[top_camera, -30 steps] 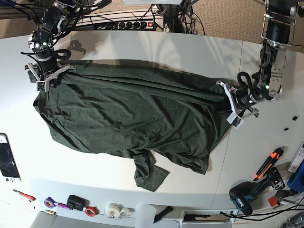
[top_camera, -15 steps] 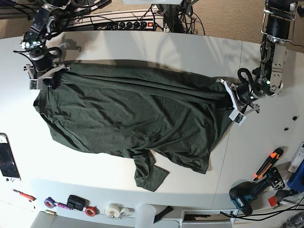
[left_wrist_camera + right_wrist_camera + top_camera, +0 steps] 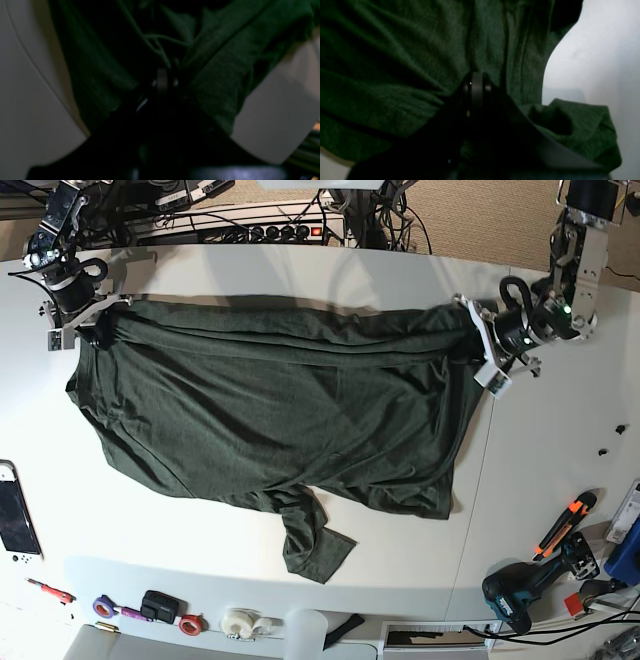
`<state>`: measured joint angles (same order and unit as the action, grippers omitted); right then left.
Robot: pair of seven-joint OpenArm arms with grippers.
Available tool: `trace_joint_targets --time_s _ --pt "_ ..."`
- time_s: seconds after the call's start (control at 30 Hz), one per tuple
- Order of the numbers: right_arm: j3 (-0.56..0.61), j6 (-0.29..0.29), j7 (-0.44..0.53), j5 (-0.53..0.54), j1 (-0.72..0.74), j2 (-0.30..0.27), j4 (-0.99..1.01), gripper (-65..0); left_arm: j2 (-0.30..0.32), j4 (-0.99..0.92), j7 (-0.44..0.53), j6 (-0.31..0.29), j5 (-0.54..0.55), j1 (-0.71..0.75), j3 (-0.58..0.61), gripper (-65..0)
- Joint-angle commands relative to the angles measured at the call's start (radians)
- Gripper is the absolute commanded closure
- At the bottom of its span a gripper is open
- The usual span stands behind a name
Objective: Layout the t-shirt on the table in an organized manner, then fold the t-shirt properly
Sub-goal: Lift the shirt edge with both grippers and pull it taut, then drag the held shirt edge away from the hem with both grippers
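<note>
**Shirt's far edge pulled toward the back of the table**

Base view: since a second ago both arms have drawn back, carrying the t-shirt farther across the table. The right gripper pinches its far-left corner, the left gripper its far-right corner.

Left wrist view: dim and blurred; the jaws look closed on green cloth.

Right wrist view: jaws clamped on bunched fabric.
</note>
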<state>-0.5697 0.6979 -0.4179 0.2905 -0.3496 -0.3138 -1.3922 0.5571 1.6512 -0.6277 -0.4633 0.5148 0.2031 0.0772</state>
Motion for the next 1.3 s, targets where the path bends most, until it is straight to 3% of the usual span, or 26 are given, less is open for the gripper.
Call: trace_joint_targets --time_s 0.0,0.13,0.47,0.83,1.13,1.27 --pt "0.005 0.000 -0.178 -0.110 -0.036 -0.003 0.023 0.0 0.011 0.002 -0.117 0.013 -0.074 0.033 0.008 0.0" --pt "0.005 0.000 -0.177 -0.096 -0.039 -0.039 0.022 0.0 0.011 0.045 -0.114 0.048 -0.100 0.083 -0.017 0.0" --pt "0.005 0.000 -0.210 -0.041 -0.038 -0.149 0.005 0.0 0.011 0.078 -0.117 0.010 -0.032 0.135 -0.212 0.0" --pt "0.005 0.000 -0.297 0.084 -0.045 -0.148 0.005 0.0 0.008 0.078 -0.143 0.010 0.035 0.135 -0.247 0.0" --pt "0.005 0.000 -0.296 0.095 -0.114 -0.148 0.005 0.0 0.008 0.078 -0.169 -0.009 0.096 0.135 -0.247 0.0" --pt "0.005 0.000 -0.298 0.094 -0.135 -0.149 0.005 0.0 0.008 0.078 -0.180 -0.044 0.130 0.140 -0.247 0.0"
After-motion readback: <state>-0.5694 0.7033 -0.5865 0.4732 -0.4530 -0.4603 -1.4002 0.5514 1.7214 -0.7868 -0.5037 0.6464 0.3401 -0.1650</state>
